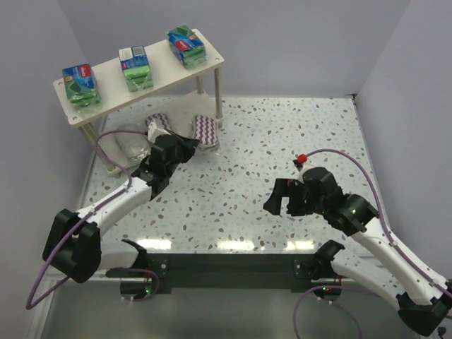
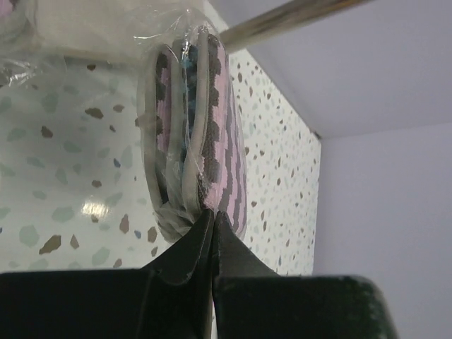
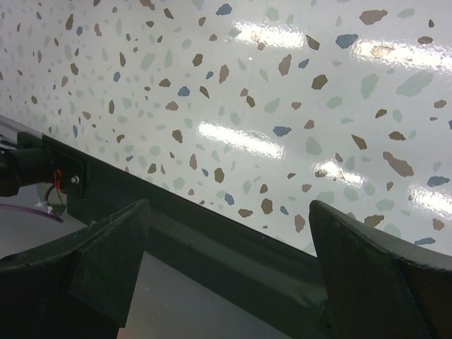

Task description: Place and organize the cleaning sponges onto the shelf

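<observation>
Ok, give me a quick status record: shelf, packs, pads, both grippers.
shelf top board: three green-and-blue packs in a row, spaced apart
left gripper: shut on the wrap edge of a striped pad, near the shelf's front right leg
other striped pad: below the top board, further left
clear pack: below the top board, beside the left arm
right gripper: open, empty, over the table
unclear: whether the lower items rest on a lower board or the table
</observation>
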{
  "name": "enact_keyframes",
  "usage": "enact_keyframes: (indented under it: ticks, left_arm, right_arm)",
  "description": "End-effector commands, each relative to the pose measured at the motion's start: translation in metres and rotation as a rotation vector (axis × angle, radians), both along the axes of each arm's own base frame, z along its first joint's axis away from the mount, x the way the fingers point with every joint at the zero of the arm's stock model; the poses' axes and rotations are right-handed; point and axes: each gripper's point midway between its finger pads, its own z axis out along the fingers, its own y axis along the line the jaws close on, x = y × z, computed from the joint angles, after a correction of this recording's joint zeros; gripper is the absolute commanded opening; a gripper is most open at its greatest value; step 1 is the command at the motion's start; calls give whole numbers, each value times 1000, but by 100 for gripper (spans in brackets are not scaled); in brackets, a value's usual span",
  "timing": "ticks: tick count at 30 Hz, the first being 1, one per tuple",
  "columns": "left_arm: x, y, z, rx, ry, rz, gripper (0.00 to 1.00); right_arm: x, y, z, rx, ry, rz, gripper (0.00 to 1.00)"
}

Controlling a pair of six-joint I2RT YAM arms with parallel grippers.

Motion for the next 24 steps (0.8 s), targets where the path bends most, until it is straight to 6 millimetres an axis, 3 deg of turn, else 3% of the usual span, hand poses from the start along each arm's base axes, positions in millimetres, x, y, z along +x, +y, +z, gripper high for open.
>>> enact_keyframes:
  ticks: [1, 6, 11, 14, 15, 18, 24]
  left_arm:
    - [33, 17, 54, -114, -163, 131, 0]
    - [60, 34, 62, -166, -216, 200, 0]
    - [92, 38, 39, -182, -170, 213, 0]
    - [111, 43, 33, -202, -168, 227, 0]
    - [118, 44, 39, -201, -181, 231, 0]
    - [134, 46, 25, -193, -149, 239, 0]
    - [161, 36, 14, -211, -120, 220, 0]
  right_arm:
    - [1, -4, 10, 4, -24, -20, 98]
    - [0, -6, 10, -1, -25, -18, 98]
    - [-1, -7, 10, -4, -26, -17, 98]
    - [-3, -6, 9, 2, -23, -11, 98]
    - [-3, -6, 9, 1, -21, -11, 98]
    - [-3, -4, 7, 5, -14, -6, 98]
    - [-1, 0, 4, 8, -8, 6, 98]
